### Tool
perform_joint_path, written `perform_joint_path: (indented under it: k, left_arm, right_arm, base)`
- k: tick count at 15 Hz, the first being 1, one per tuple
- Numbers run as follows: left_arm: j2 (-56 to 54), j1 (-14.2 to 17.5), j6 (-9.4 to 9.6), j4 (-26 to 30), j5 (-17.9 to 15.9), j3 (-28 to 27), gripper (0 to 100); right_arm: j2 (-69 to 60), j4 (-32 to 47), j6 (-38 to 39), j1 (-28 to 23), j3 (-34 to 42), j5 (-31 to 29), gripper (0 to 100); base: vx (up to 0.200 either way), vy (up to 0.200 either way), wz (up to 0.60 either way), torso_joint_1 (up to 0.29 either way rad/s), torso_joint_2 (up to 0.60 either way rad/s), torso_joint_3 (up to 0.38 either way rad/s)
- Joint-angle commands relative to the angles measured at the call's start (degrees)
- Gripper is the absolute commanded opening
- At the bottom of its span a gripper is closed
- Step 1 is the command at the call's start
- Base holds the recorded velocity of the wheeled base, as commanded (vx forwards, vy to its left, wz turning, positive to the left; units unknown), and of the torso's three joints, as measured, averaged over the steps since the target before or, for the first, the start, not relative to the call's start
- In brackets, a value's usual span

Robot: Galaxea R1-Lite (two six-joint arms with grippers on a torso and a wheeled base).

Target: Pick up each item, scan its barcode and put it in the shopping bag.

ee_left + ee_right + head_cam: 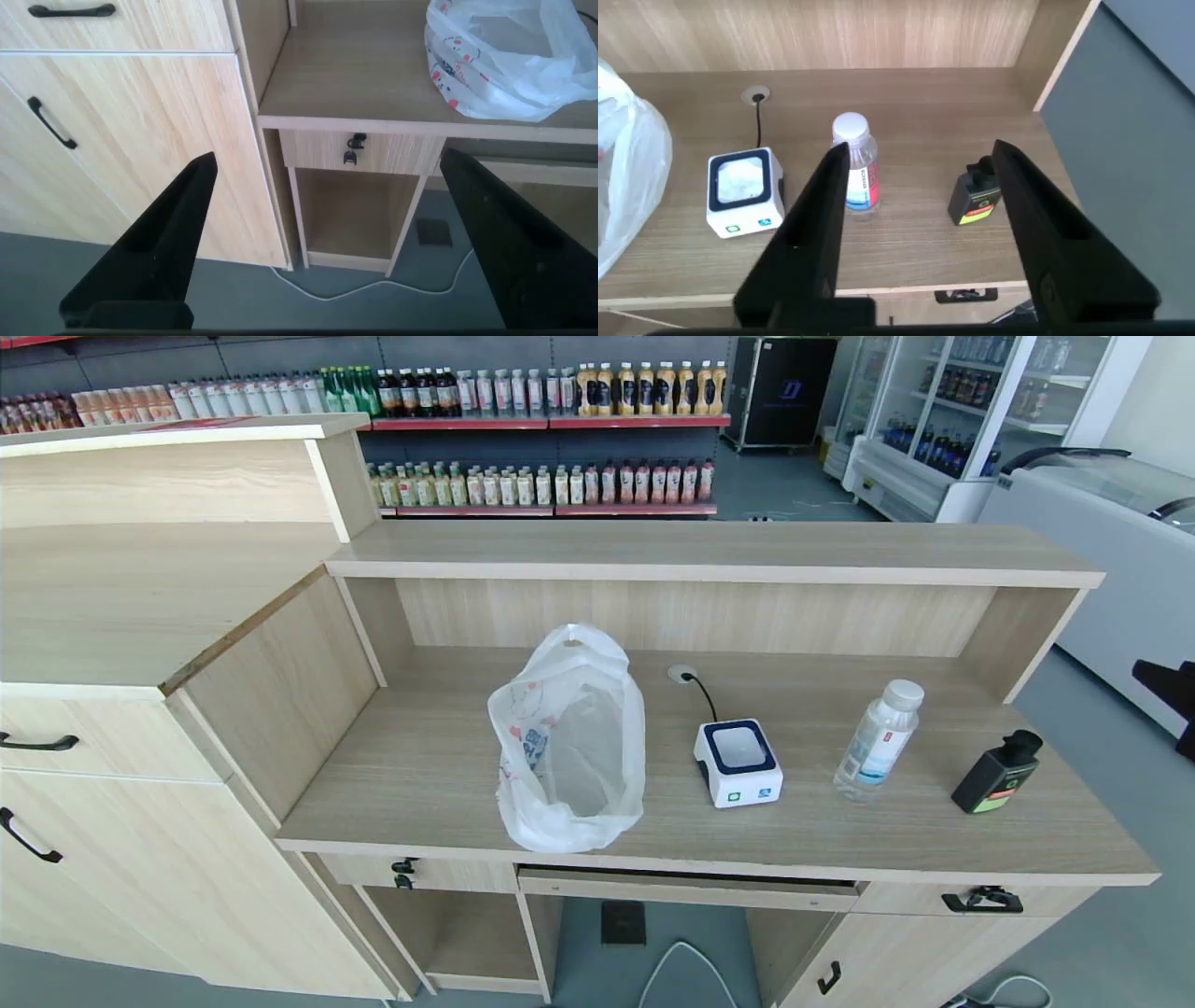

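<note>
A white plastic shopping bag (569,747) stands open on the wooden counter (420,775), left of centre. A white barcode scanner (737,763) with a dark blue frame sits to its right. Farther right stand a clear water bottle (878,742) with a white cap and a small black bottle (997,773) with a green and red label. My right gripper (920,147) is open, held off the counter's front right, with the water bottle (856,168) and black bottle (975,198) beyond its fingers. My left gripper (327,157) is open and low, before the counter's left front, below the bag (509,56).
A tall cabinet (140,616) with black handles adjoins the counter on the left. A raised ledge (709,555) runs along the back. The scanner's cable (702,691) goes into a hole in the counter. A drawer with a key (353,149) sits under the counter's front edge.
</note>
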Motion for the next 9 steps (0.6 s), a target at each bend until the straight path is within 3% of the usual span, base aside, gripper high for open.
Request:
perform_joint_path:
  k: [1, 4, 9]
  left_arm:
    - [-0.02, 0.02, -0.02, 0.00, 0.02, 0.00, 100]
    - [-0.02, 0.02, -0.02, 0.00, 0.02, 0.00, 100]
    - [-0.02, 0.02, -0.02, 0.00, 0.02, 0.00, 100]
  right_arm:
    - [9.89, -2.81, -0.45, -4.14, -0.21, 2.21, 100]
    - [13.14, -4.92, -0.01, -7.39, 4.36, 8.54, 100]
    - [18.68, -10.81, -1.95, -11.61, 7.96, 11.79, 100]
  base:
    - [0.000, 0.000, 0.00, 0.000, 0.00, 0.000]
    - [0.000, 0.000, 0.00, 0.000, 0.00, 0.000]
    - [0.000, 0.000, 0.00, 0.000, 0.00, 0.000]
